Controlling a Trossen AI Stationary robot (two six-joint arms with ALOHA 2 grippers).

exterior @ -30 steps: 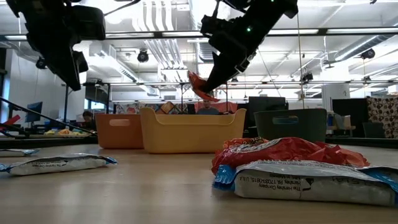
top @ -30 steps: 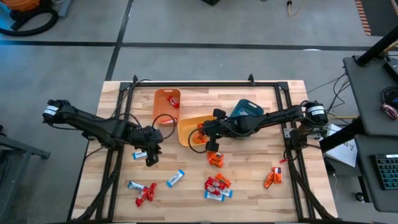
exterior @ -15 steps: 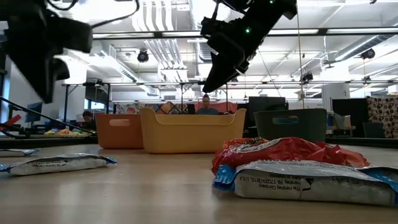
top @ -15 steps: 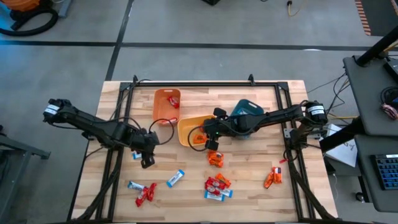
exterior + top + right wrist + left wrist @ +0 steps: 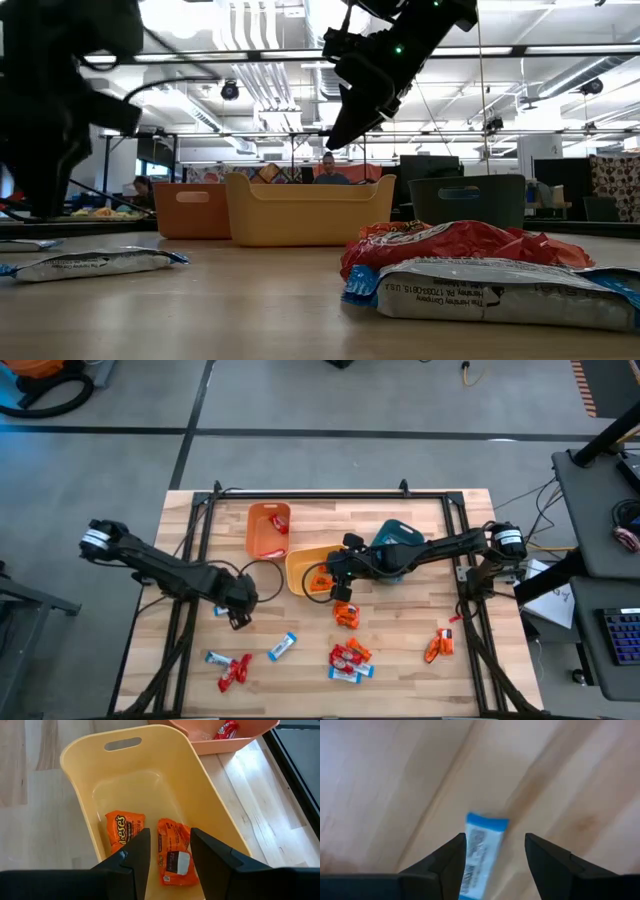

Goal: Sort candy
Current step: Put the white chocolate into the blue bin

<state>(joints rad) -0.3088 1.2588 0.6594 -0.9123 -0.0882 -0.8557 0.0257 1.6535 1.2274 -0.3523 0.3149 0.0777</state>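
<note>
Three bins on the tabletop: orange bin at the back, yellow bin in the middle, teal bin to its right.

Right gripper hovers above the yellow bin, fingers parted and empty. Two orange packets lie flat on the yellow bin's floor, side by side. Two red-wrapped candies sit in the orange bin. Teal bin contents: can't tell, the right arm covers it.

Left gripper is low over the tabletop on the left side, fingers half open, straddling one blue-and-white bar that lies flat on the wood; not gripped.

Loose candy on the tabletop, high view:
- one blue-and-white bar alone, front centre-left
- front-left cluster: one blue-and-white bar next to red wrappers, looks like two
- one orange packet just in front of the yellow bin
- front-centre pile: red, orange and blue-white mixed, overlapping, count unclear
- two orange packets at the front right, touching

Person visible in the room behind the bins, low view.
</note>
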